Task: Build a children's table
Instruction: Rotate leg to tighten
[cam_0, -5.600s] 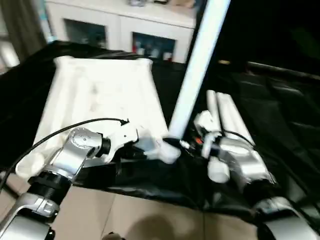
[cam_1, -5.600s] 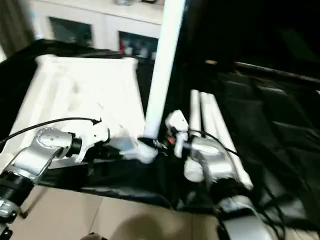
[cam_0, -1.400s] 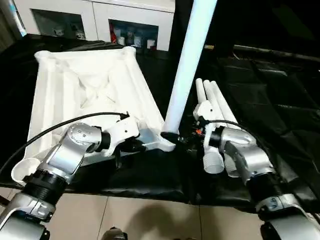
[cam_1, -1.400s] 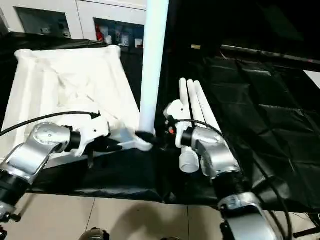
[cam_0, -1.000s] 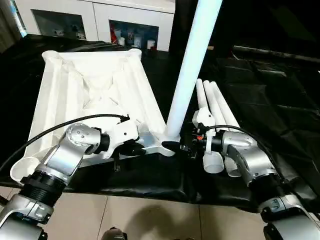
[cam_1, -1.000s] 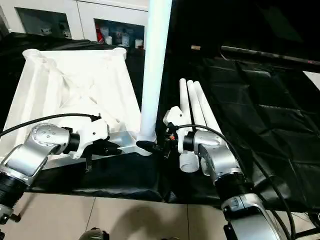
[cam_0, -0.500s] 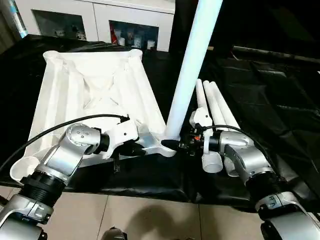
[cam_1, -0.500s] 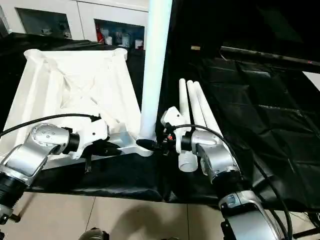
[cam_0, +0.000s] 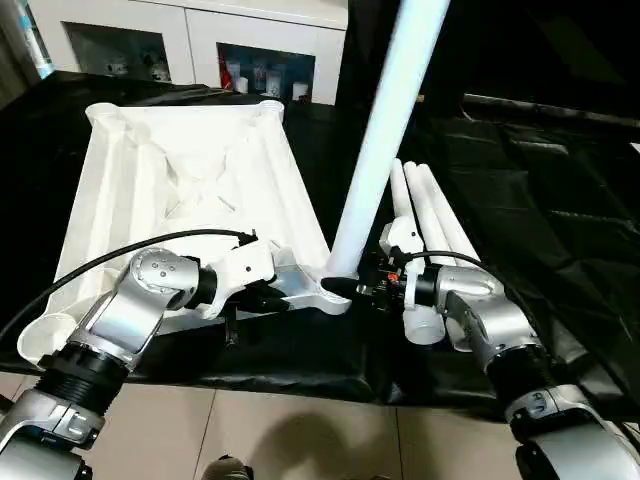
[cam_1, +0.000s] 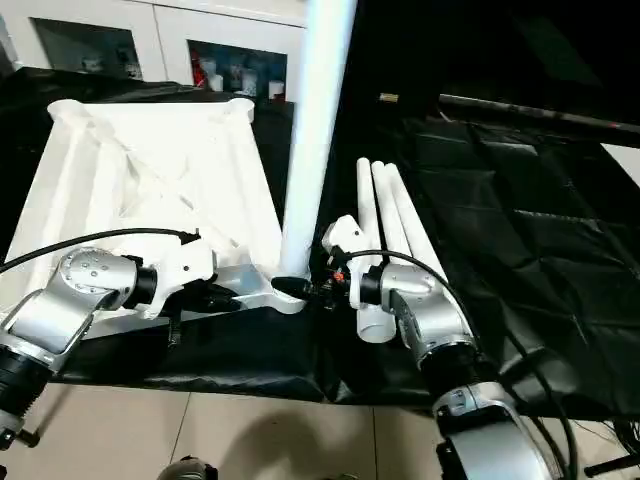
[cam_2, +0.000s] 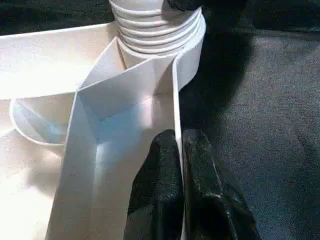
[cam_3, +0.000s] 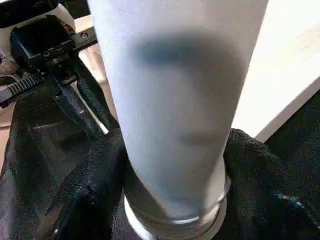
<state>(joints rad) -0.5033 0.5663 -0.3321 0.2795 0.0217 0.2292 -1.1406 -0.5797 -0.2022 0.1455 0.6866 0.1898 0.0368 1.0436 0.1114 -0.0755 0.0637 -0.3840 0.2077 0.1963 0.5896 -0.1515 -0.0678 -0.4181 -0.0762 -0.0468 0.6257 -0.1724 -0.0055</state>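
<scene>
Your left gripper (cam_2: 176, 150) is clamped on the tabletop (cam_0: 180, 190) rim. Right gripper (cam_0: 345, 287) grips the upright leg (cam_0: 385, 130) in its near corner socket; three legs (cam_0: 425, 215) lie on the bench (cam_0: 540, 200).

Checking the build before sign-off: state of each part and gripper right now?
tabletop: upside down, ribs up
upright leg: standing in the near corner socket, leaning slightly
spare legs: three lying side by side on the black cloth
left gripper: shut on the tabletop's rim
right gripper: at the upright leg's base
</scene>
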